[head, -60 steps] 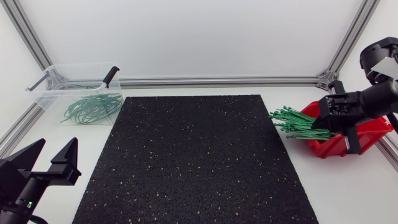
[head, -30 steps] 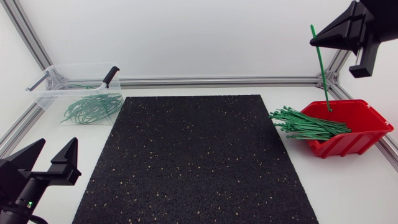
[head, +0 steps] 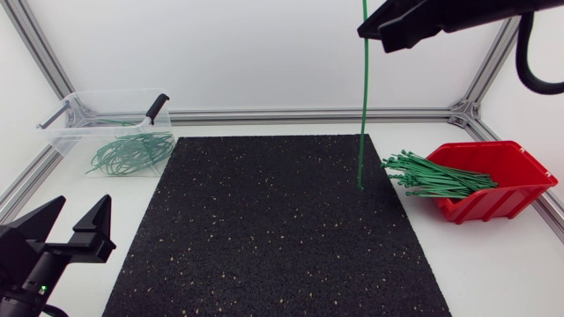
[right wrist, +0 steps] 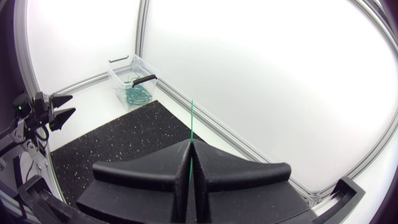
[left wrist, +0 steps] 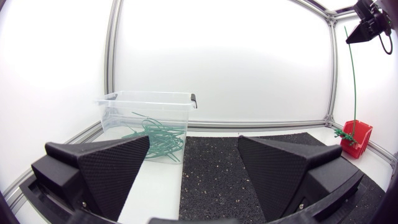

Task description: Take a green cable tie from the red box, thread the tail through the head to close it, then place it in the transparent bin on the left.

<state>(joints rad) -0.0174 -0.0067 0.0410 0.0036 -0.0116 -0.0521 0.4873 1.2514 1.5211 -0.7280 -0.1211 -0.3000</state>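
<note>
The right gripper [head: 388,25] has swung up and inward from over the red box [head: 529,169] to high above the black mat [head: 264,229]'s far right corner. The green cable tie [head: 364,97] has come along, and its lower end, which dipped into the box before, now hangs over the mat's right margin. The left gripper [head: 81,201] has stayed off the mat's near left corner.

In the head view the right gripper's fingers are pinched on the tie's top. The red box sits right of the mat, with a bundle of green ties [head: 432,176] spilling toward it. The transparent bin [head: 60,124] stands off the mat's far left corner and holds closed ties [head: 132,151].

In the left wrist view the left gripper [left wrist: 193,140] gapes wide and holds nothing. The bin [left wrist: 149,95] stands left of the mat.

In the right wrist view the right gripper's fingers [right wrist: 168,168] press together with the tie [right wrist: 191,121] jutting ahead, above the mat.
</note>
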